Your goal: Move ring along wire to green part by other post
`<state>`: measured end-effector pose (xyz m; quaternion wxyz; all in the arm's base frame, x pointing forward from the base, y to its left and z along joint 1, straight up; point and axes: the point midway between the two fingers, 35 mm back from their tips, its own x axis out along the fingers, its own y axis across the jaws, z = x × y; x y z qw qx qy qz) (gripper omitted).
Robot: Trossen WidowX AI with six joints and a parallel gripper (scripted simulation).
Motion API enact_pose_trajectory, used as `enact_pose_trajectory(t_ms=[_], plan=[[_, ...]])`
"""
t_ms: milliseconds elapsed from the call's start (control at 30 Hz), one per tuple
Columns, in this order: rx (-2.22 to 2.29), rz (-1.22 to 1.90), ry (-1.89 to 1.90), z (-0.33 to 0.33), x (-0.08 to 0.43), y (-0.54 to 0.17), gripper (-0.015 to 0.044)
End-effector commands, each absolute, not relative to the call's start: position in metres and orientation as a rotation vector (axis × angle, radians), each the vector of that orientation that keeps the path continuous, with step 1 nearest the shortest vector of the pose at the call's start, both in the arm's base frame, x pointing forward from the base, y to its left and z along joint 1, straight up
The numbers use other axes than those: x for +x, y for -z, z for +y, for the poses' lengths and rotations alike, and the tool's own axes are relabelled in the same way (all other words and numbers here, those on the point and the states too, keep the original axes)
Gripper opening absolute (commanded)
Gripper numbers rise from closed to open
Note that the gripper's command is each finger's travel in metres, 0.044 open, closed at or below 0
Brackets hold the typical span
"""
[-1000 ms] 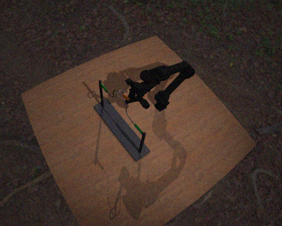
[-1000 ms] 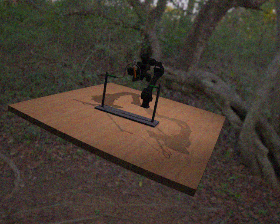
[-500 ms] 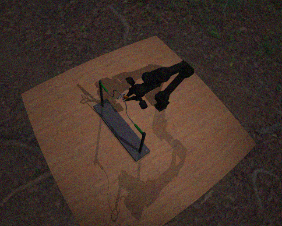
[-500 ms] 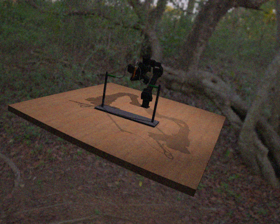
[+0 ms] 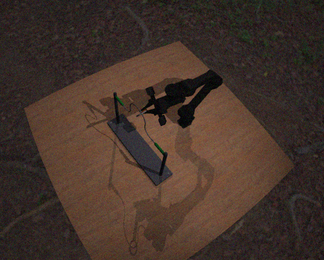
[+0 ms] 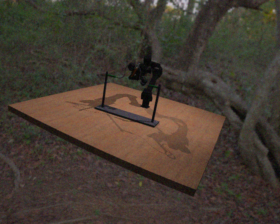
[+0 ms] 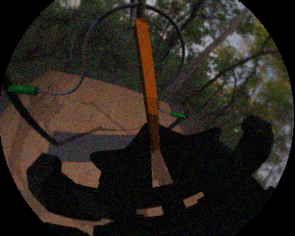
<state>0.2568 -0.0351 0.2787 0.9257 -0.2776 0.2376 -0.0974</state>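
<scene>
I'm going left to right, looking down from the top. My wooden surface (image 5: 232,162) (image 6: 93,130) has a left corner, and the first black post (image 5: 116,111) (image 6: 104,90) is the one nearer to it. A short green bit of wire (image 5: 119,101) (image 6: 111,75) (image 7: 178,115) sticks out from the top of that post. Next comes the thin grey wire (image 5: 145,125) (image 6: 125,70) (image 7: 84,50), all bendy, with a big hump.

My ring (image 5: 139,114) (image 7: 138,6) is up by the bendy grey wire, between the two green bits and nearer the left one. It is away from both posts. I see it from its thin side, and it is too dark and small for me to tell if it touches the wire. Its orange handle (image 5: 144,110) (image 6: 134,72) (image 7: 147,69) is pinched tight in my black tool (image 5: 146,111) (image 6: 133,75) (image 7: 148,125), high over the surface.

Under the wire lies the long grey board (image 5: 140,148) (image 6: 126,114) (image 7: 78,146). At its other end, nearer the bottom edge, is the second black post (image 5: 163,164) (image 6: 155,103) (image 7: 32,116), with its own green bit (image 5: 159,148) (image 6: 153,86) (image 7: 23,90). Farthest right, my arm (image 5: 201,94) (image 6: 157,70) bends up high, toward the right edge.
</scene>
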Motion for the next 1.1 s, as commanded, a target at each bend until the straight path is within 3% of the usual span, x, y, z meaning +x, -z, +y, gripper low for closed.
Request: enact_pose_trajectory(t_ms=[0, 1067], plan=[[-0.642, 0.474, 0.223, -0.038, 0.256, -0.281, -0.0150], [-1.174, 0.367, 0.378, -0.057, 0.257, -0.302, -0.0150]])
